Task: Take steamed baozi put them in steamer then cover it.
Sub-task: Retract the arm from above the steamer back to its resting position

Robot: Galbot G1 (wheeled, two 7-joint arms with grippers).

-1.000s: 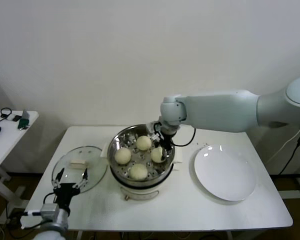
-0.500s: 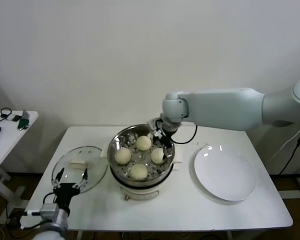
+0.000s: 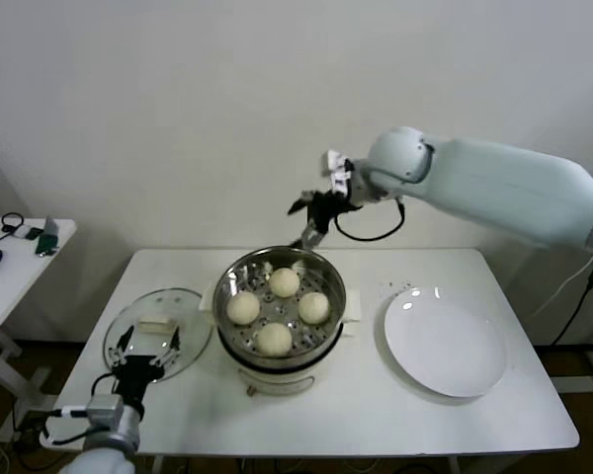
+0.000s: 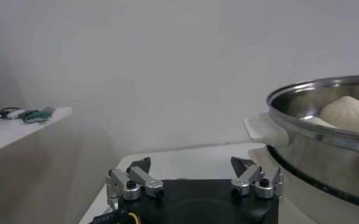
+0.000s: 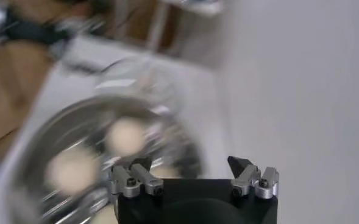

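- Right gripper [image 3: 309, 219]: up in the air above the steamer's far rim, jaws spread wide, nothing between them. Its wrist view shows both fingertips apart with the pot blurred below.
- Left gripper [image 3: 146, 344]: raised over the table's front-left corner, just beside the cover, jaws wide, empty.
- Steamer [image 3: 234, 339]: centre of the white table [image 3: 376, 415], uncovered.
- Steamed baozi: 4 inside on the perforated floor – far [image 3: 284, 282], left [image 3: 242, 308], right [image 3: 314, 307], near [image 3: 274, 339]. None touching a gripper.
- Cover [image 3: 183, 308]: flat on the table left of the steamer, handle up, close to the pot.
- White plate [image 3: 445, 341]: right of the steamer, bare.
- Side table [image 3: 10, 267] at far left with small clutter.
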